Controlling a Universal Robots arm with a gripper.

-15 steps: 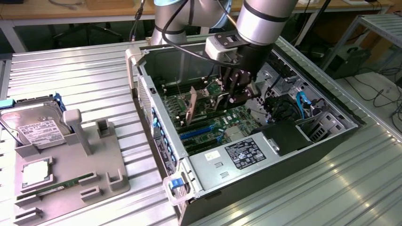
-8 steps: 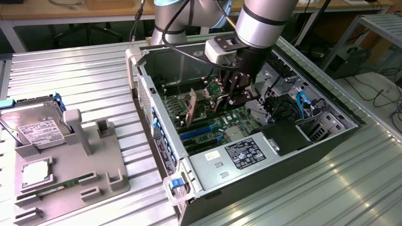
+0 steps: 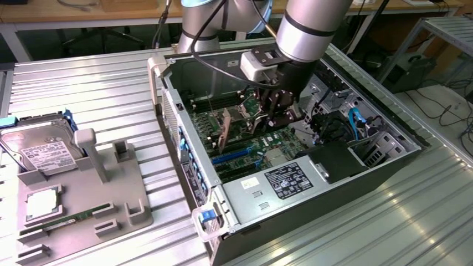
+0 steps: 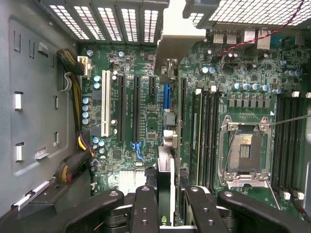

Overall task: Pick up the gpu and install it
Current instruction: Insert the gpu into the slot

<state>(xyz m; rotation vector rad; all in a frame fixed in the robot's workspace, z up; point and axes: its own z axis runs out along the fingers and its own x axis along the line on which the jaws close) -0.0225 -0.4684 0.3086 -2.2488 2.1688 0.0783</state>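
- My fingers [image 4: 165, 204] are closed on the gpu [image 4: 165, 179], pinching the thin card by its upper edge between two dark pads [image 4: 144, 208].
- In the exterior view my fingers [image 3: 281, 113] hang inside the open computer case [image 3: 296, 183], which lies on its side on the ribbed metal desk [image 3: 88, 88], near the desk's middle.
- The gpu stands on edge directly below my fingers, its long axis running along the motherboard [image 4: 146, 121] toward the case's vented rear wall, where its silver bracket [image 4: 177, 43] reaches.
- The card's lower edge sits over the expansion slots, in line with the blue slot [image 4: 166, 94]; I cannot tell whether it already touches the slot or hovers just above.
- The empty processor socket [image 4: 245, 150] lies beside the card, apart from it.
- Near the desk's far edge from the case, a grey holder [image 3: 81, 210] carries a hard drive [image 3: 41, 149].
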